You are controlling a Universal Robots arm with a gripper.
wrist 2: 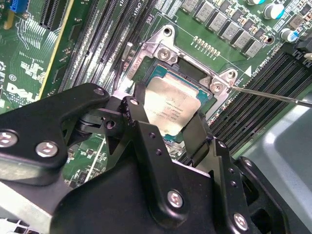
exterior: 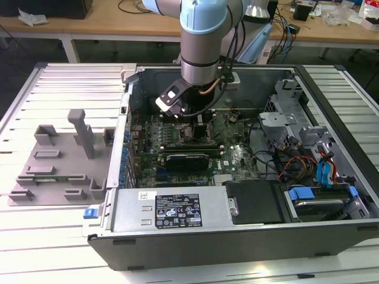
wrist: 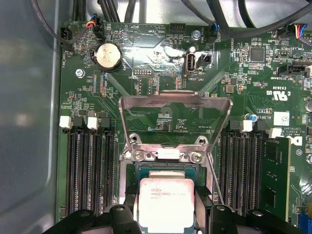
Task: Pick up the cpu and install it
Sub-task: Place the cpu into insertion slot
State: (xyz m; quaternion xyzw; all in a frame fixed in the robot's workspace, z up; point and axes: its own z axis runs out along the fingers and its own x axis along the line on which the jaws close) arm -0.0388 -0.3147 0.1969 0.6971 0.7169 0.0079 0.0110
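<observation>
Green motherboard (wrist: 146,58), gripper (wrist: 166,209) clasping cpu (wrist: 166,197) — at socket (wrist 2: 191,72); retention plate (wrist: 175,100) raised

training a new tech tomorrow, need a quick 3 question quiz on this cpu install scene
1. True or false: the metal load plate is closed down over the cpu.
2. Where is the gripper? A) over the grey fixture tray B) at the cpu socket inside the computer case C) over the drive bay
3. Fill in: the round silver part on the motherboard, beyond the load plate, is a coin cell ____.

Key: 1 false, the plate is flipped open; 2 B; 3 battery.
</observation>
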